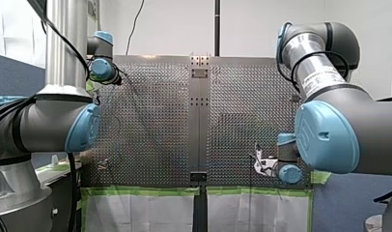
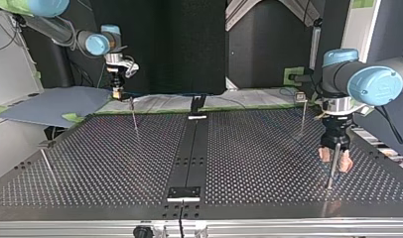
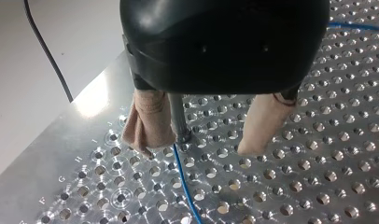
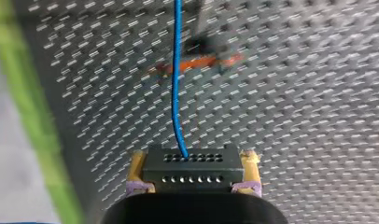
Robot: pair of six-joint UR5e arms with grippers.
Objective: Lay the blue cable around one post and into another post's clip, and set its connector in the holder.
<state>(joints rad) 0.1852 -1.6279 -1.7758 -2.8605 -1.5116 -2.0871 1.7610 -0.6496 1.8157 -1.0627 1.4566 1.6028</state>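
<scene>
This is a robotics lab. A perforated metal bench [image 2: 269, 163] fills the lower half of the top view, with thin steel posts [image 2: 134, 116] standing in its holes. Two industrial arms with blue joint caps flank the front view, my left arm [image 1: 54, 116] and my right arm [image 1: 358, 121]. Green tape [image 1: 146, 191] edges the bench along the bottom, and a black cable [image 1: 134, 26] hangs against the white wall at upper left.

Between the spread fingers [image 3: 148, 122] of my left claw [image 3: 193, 148] stands a post [image 3: 177, 116]; other posts [image 2: 134, 115] seem well apart, leaving wide lanes.
</scene>
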